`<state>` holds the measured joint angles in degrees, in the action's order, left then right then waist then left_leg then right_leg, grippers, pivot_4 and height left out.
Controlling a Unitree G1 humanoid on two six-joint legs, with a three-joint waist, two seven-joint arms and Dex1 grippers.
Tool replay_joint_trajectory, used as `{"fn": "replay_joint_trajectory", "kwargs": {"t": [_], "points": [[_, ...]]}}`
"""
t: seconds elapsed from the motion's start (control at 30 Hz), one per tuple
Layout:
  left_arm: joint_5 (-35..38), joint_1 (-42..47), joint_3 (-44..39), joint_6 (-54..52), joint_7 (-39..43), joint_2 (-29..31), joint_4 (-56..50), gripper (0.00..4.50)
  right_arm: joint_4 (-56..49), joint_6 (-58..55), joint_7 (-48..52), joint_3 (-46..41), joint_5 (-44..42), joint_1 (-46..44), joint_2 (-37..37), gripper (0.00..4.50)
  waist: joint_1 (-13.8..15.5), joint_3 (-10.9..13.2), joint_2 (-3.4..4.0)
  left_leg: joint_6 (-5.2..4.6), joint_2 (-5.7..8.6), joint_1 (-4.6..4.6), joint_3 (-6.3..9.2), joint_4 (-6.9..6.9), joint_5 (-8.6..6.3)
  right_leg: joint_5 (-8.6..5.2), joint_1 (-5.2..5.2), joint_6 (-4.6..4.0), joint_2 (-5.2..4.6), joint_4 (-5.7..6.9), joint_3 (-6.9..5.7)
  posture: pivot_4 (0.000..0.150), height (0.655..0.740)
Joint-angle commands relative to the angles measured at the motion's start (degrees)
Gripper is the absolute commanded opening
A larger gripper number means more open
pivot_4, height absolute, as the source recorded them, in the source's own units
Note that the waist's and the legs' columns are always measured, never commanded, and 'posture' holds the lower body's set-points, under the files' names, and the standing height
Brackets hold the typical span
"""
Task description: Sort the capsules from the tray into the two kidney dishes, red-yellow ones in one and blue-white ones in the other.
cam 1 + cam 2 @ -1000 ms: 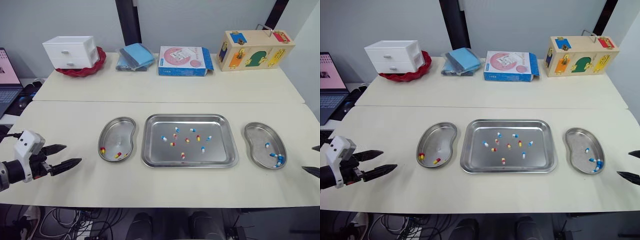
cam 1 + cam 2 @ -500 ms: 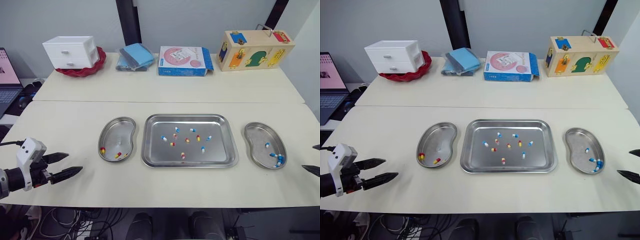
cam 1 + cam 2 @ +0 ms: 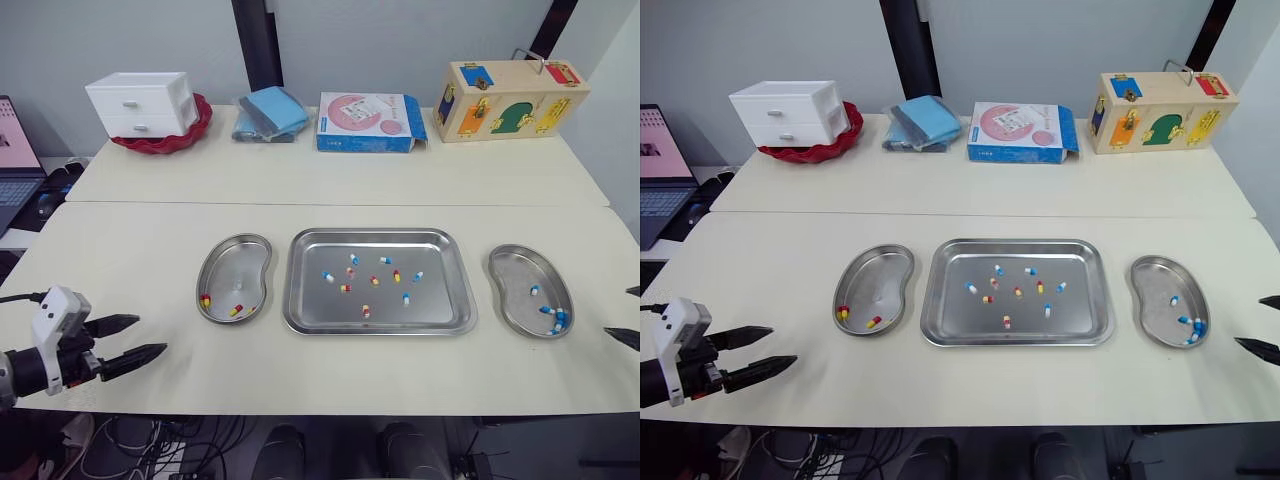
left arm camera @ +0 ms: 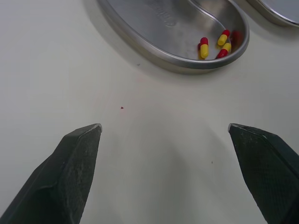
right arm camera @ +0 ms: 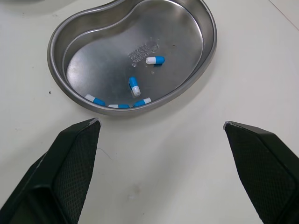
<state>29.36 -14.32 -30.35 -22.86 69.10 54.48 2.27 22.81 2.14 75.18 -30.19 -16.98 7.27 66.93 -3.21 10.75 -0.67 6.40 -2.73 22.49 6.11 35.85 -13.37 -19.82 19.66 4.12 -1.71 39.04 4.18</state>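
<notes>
A: Where are the capsules (image 3: 365,311) lying?
B: In the tray (image 3: 318,305) between the dishes (image 3: 235,265). Left fingers (image 3: 135,354) and right fingers (image 5: 70,163) are gaping empty; I'm advising picking an isolated one, descending straight

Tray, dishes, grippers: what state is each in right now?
tray: holds loose capsules, both colours mixed.
left kidney dish: holds red-yellow capsules only.
right kidney dish: holds blue-white capsules only.
left gripper: open, empty, over bare table.
right gripper: open, empty, beside its dish.
drawer unit: drawers shut.
</notes>
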Motion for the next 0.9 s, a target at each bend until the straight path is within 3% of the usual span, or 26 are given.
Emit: {"fn": "replay_joint_trajectory", "kwargs": {"t": [0.03,0.43,0.63,0.9], "points": [[2.08,-1.18,-3.93,2.75,1.25,-1.51,-2.07,4.5,-0.04,1.36,-0.52,-1.7,-0.09,0.48,-0.2,4.46,-0.01,0.0,0.0,0.0,0.0,0.0,0.0,0.0,0.0,0.0,0.0,0.0,0.0,0.0,0.0,0.15,0.74],[5.73,-6.69,-3.81,4.48,3.06,-7.34,-9.91,4.5,-2.41,1.56,-1.81,-3.61,-0.68,4.35,-1.27,4.46,0.0,-0.01,0.01,0.0,0.0,-0.04,-0.01,0.01,0.0,0.0,-0.04,0.0,0.0,-0.01,0.02,0.15,0.74],[7.84,-11.43,-1.23,6.71,2.55,-14.19,-18.73,4.5,-5.48,0.68,-2.72,-6.14,-0.93,8.07,-2.94,4.46,0.05,-0.01,0.0,-0.01,0.0,-0.04,-0.02,0.01,-0.01,0.0,-0.06,0.0,0.0,-0.03,0.03,0.15,0.74],[5.1,-12.8,7.53,16.95,-2.58,-26.89,-27.21,4.5,-10.29,-1.47,-3.91,-9.47,-1.11,13.89,-5.68,4.46,0.41,-0.03,-0.03,-0.01,0.02,-0.18,-0.02,0.1,-0.02,0.0,-0.29,0.01,-0.01,-0.06,0.04,0.15,0.74]]}}
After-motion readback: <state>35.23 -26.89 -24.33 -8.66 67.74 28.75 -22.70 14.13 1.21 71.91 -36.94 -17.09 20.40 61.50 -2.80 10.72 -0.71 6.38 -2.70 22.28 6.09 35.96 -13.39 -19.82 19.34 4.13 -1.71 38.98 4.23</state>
